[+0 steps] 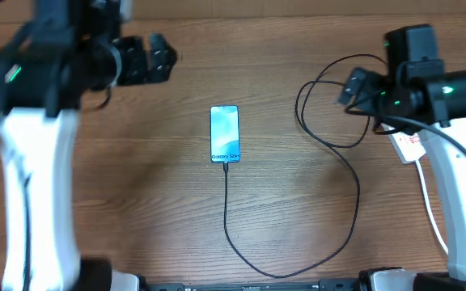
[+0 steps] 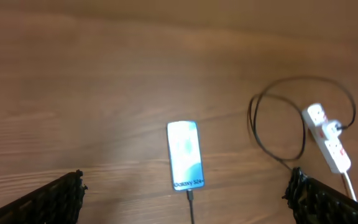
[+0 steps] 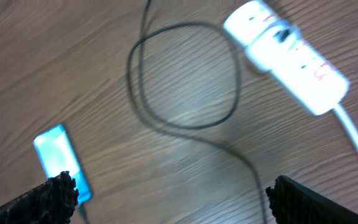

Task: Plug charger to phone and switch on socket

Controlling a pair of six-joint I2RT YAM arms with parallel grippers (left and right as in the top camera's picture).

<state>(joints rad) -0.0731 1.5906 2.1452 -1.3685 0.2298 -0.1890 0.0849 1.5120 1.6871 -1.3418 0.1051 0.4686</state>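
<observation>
At table centre, the phone [image 1: 225,133] lies flat: a slim rectangle with black edge, glossy blue-cyan screen and dark lettering at the near short end. The charger [image 1: 354,190], a thin black cable, meets that end with its small tip. It runs toward the front edge, curves right and makes a loose loop beside the socket [image 3: 284,56]. The socket is white, elongated smooth plastic with red-marked switches and a thick white cord [image 3: 353,127]; a white plug [image 3: 283,34] sits on one outlet. The table [image 1: 136,202] is brown, matte wood grain. The left tool [image 1: 168,56] hangs at far left, its rough black fingers [image 2: 55,199] spread wide, empty. The right tool [image 1: 348,87], above the loop, is likewise wide and empty.
</observation>
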